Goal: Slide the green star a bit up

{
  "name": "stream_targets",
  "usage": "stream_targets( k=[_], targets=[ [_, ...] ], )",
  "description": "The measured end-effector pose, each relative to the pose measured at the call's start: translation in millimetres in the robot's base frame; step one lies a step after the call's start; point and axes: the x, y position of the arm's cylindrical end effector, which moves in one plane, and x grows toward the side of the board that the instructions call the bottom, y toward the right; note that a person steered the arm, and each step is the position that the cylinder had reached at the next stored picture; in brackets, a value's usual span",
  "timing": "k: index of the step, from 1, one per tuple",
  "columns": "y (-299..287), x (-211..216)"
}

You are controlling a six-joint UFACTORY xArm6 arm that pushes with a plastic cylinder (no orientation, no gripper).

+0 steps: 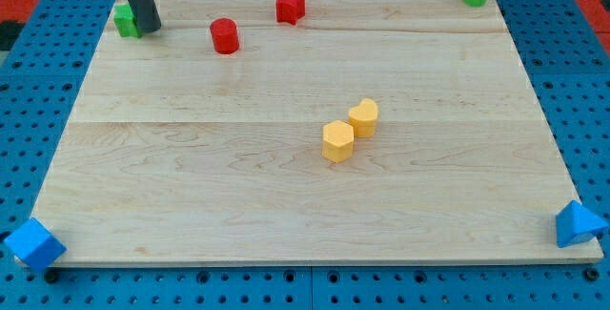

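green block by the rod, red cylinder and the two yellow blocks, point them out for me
green block (123,20): camera view, its visible left part beside my tip (151,30)
red cylinder (225,36): camera view, front wall
yellow hexagon block (337,141): camera view, front face
yellow heart block (363,116): camera view, top face

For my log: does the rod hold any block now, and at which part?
Nothing is held. My tip only stands against the right side of the green block, whose shape is partly hidden.
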Motion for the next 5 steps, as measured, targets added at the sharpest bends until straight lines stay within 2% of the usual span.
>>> stream_targets(
  k=[1, 2, 3, 4, 5],
  targets=[
    [-12, -7],
    [0, 22],
    [-14, 55],
    [-49, 30],
    [-45, 23]
  ],
)
